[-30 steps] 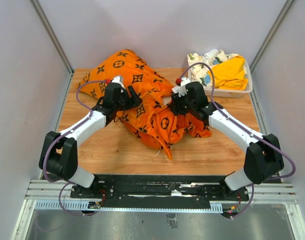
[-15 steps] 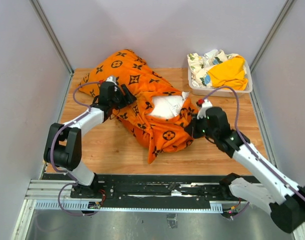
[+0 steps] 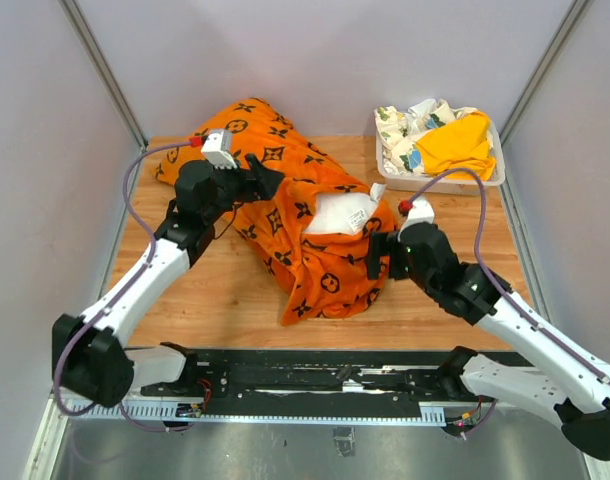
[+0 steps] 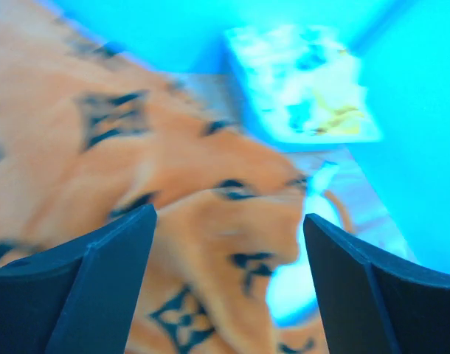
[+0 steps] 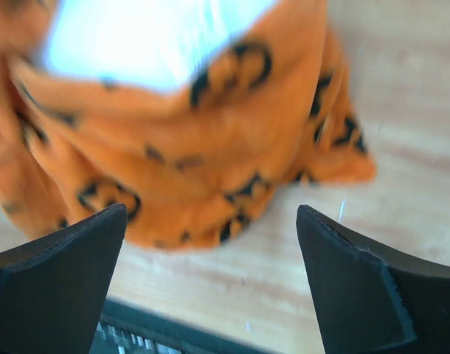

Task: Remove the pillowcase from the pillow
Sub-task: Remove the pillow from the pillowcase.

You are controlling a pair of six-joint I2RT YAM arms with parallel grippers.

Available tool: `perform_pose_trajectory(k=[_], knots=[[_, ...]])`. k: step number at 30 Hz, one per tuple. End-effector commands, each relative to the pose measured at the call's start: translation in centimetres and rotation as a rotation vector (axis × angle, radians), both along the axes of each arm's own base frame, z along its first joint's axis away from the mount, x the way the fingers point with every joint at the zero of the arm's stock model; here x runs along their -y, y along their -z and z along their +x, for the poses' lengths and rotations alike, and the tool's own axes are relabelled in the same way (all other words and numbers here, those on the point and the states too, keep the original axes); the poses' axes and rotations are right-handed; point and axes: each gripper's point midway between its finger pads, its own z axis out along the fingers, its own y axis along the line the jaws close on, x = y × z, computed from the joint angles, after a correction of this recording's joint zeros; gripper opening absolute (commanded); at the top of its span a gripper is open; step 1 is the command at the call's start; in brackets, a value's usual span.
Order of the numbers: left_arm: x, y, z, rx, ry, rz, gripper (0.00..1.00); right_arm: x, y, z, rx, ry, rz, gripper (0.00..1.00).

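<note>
Mid-bench (image 3: pixel 225 290), the pillowcase (image 3: pixel 320 265) bared one pillow (image 3: pixel 340 212) corner; your left jaws and right jaws stood wide open, empty. Peeling looked barely begun; next you needed a firm hem grip.

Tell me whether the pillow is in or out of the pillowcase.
Mostly in: only a white patch of the pillow shows at the opening of the orange pillowcase, which wraps the rest.
</note>
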Motion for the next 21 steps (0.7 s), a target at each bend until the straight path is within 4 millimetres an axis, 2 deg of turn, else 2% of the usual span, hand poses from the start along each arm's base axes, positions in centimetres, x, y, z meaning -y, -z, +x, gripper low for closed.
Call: perform_pose_trajectory(k=[1,3,5,7,9,11,14,18,21], knots=[[7.2,-6.4,-5.9,0.302,0.380,0.109,0.91,0.1,-7.3,5.2,0.285,0.072,-0.064,0.98],[10.8,-6.4,-9.0,0.351,0.537,0.137,0.92,-0.1,-7.3,6.0,0.296,0.077,-0.097,0.98],[13.7,-5.5,-10.9,0.335,0.634,0.142,0.90,0.7,-6.5,6.1,0.269,0.111,-0.114,0.98],[16.3,-4.2,-12.4,0.288,0.729,0.112,0.83,2.4,-4.9,5.8,0.232,0.178,-0.102,0.98],[17.8,-3.0,-13.0,0.242,0.768,0.071,0.80,4.7,-3.0,5.2,0.191,0.253,-0.081,0.98],[18.3,-1.8,-12.2,0.207,0.720,0.066,0.80,6.4,-1.5,4.4,0.164,0.292,-0.042,0.98],[18.3,0.4,-9.2,0.131,0.585,0.083,0.80,7.4,0.2,2.9,0.133,0.294,-0.007,0.98],[18.7,3.5,-5.5,0.018,0.458,0.111,0.81,7.7,0.9,2.0,0.119,0.282,-0.003,0.99],[17.1,5.5,-2.8,-0.106,0.331,0.060,0.80,7.7,0.9,1.7,0.111,0.271,-0.007,0.98]])
